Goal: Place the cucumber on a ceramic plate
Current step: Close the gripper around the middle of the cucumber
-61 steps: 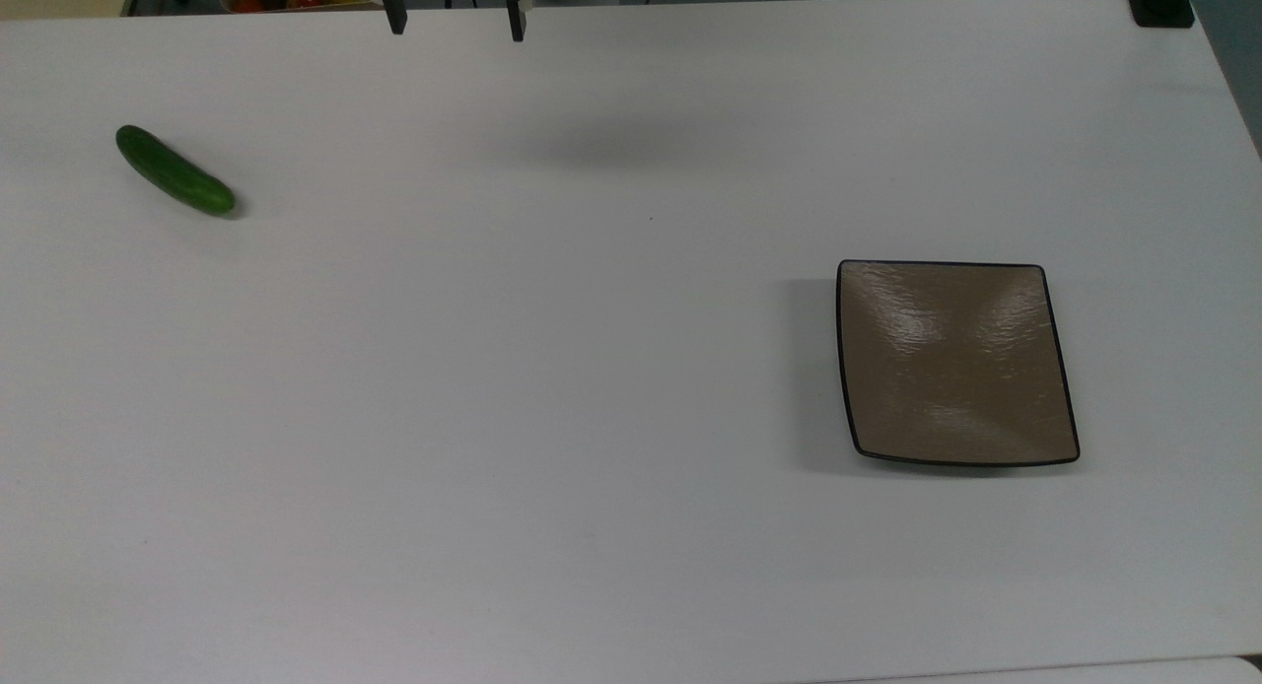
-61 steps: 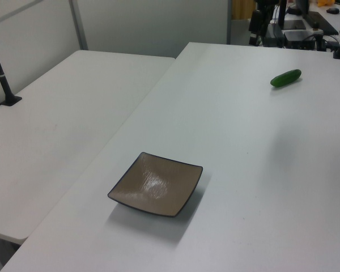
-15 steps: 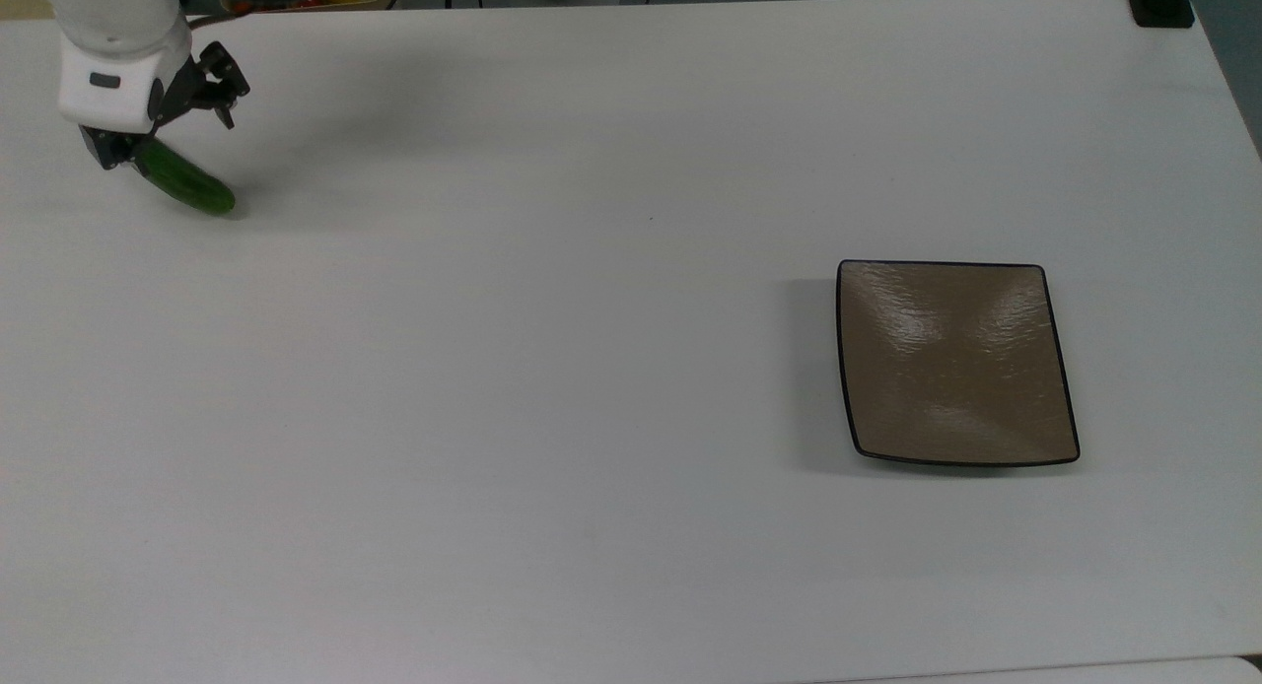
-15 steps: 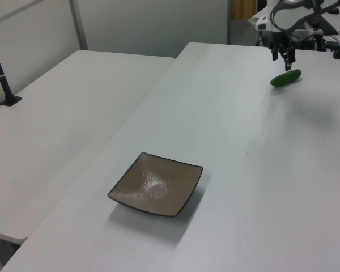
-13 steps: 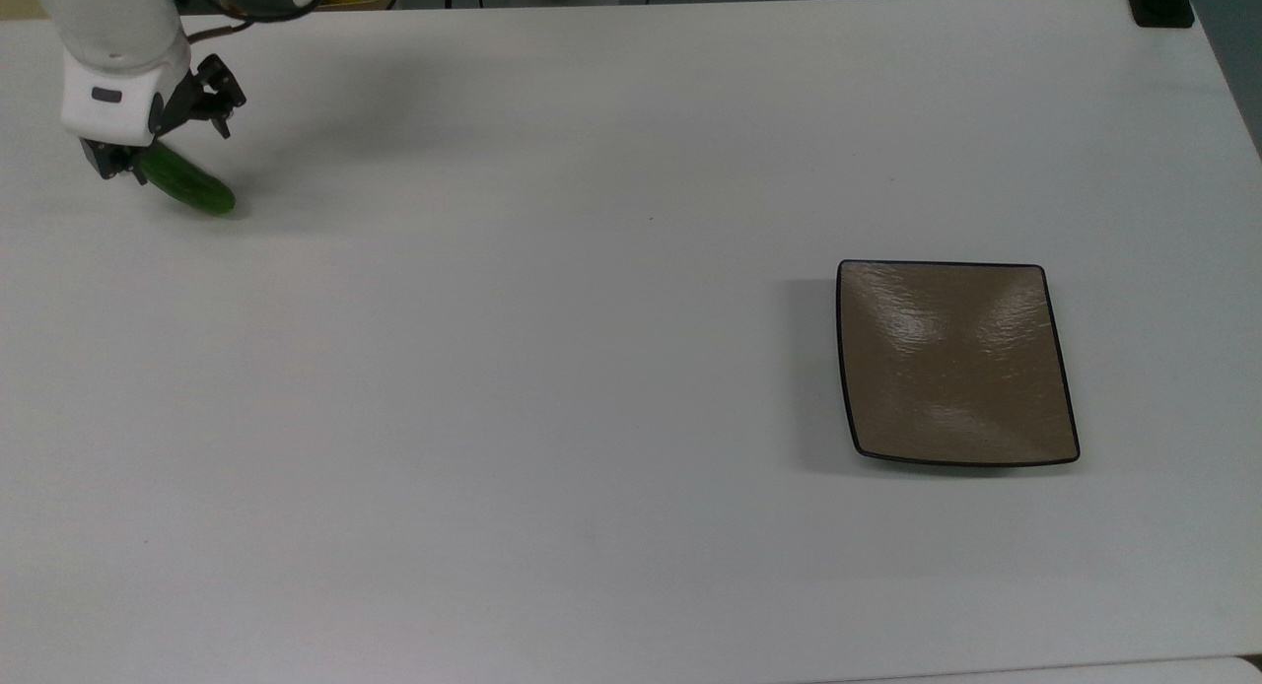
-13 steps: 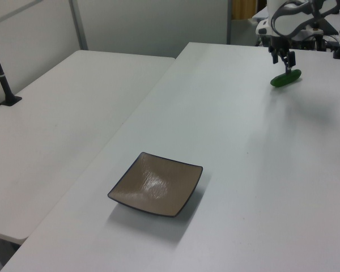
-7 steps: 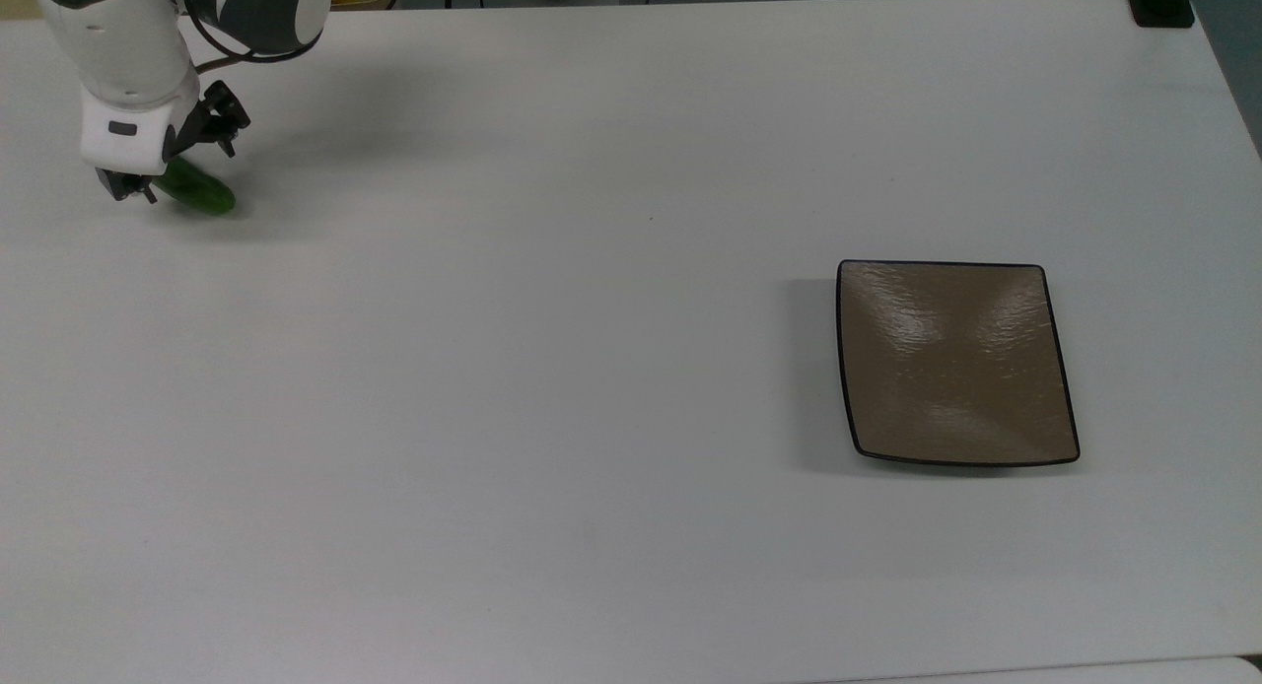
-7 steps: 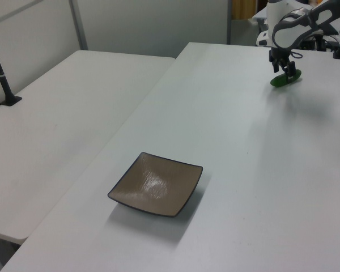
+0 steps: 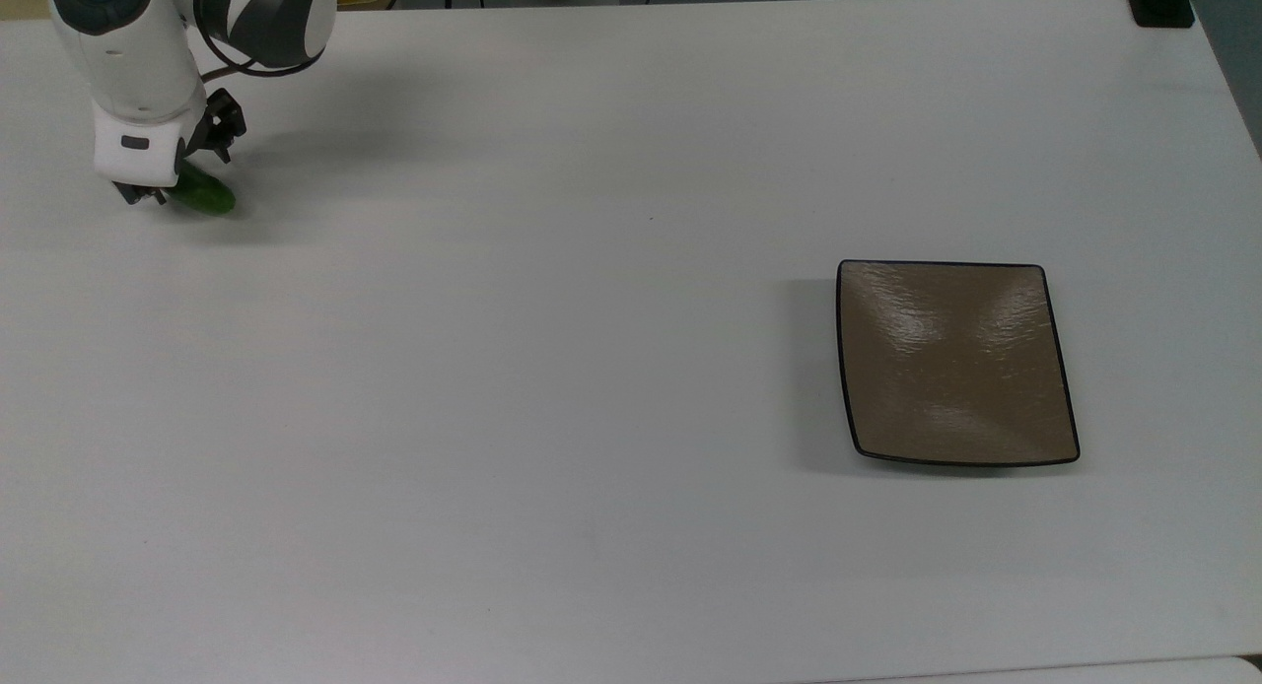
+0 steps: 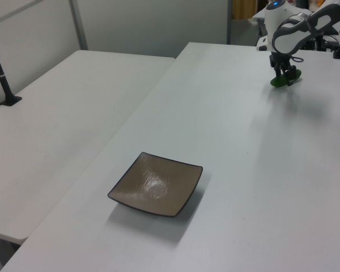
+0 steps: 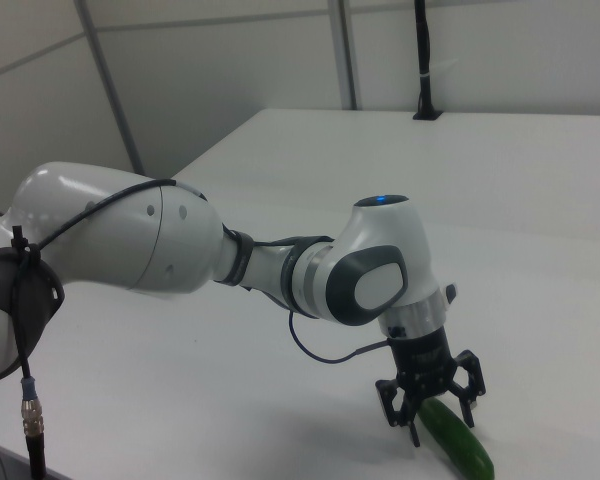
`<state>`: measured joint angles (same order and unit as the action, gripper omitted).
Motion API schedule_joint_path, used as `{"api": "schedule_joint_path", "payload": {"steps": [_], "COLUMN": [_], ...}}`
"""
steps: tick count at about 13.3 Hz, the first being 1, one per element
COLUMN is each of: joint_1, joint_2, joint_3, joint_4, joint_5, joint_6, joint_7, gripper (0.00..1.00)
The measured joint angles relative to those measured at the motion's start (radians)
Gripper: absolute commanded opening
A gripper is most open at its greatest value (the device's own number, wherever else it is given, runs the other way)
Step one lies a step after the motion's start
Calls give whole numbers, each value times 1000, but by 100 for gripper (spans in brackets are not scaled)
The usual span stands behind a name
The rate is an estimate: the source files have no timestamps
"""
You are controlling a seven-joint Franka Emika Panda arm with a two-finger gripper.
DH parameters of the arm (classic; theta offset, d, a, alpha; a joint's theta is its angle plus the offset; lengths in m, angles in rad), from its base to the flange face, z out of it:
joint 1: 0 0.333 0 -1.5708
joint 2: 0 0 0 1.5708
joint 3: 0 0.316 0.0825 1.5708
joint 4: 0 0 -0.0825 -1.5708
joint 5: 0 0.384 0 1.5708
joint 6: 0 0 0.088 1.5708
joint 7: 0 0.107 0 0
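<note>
The dark green cucumber point(image 9: 207, 198) lies on the white table at the top view's far left, also seen as the cucumber point(image 10: 280, 83) and the cucumber point(image 11: 460, 449). My gripper point(image 9: 177, 168) is lowered over its far end, open, with one finger on each side. The right view shows the gripper point(image 11: 440, 422) with its fingertips low beside the cucumber, not closed on it. In the left view, the gripper point(image 10: 285, 75) covers only the middle of the cucumber. The square brown ceramic plate point(image 9: 954, 361) sits bare far off at the top view's right, also seen as the plate point(image 10: 157, 184).
A wide stretch of white table point(image 9: 552, 369) lies between cucumber and plate. A black clamp point(image 9: 1163, 4) sits at the top view's top right corner. A second table point(image 10: 56, 113) with a black post point(image 10: 3, 76) stands at the left view's left.
The arm came from the table's back edge to the cucumber and over the last second sank lower, so its open fingers now straddle it. Cucumber and plate have not moved.
</note>
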<state>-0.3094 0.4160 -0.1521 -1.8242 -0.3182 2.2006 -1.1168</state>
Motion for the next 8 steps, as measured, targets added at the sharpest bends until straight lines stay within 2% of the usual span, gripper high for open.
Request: {"api": "schedule_joint_path", "payload": {"steps": [2,5,7,8], "joint_1": [0,0,0,0], "joint_2": [1,1,1,2], "joint_3": [0,0,0,0], "joint_4": [0,0,0,0], "joint_5": [0,0,-5,-6], "joint_6": [0,0,0,0], "joint_7": [0,0,0,0], "gripper": [51,27,7,4]}}
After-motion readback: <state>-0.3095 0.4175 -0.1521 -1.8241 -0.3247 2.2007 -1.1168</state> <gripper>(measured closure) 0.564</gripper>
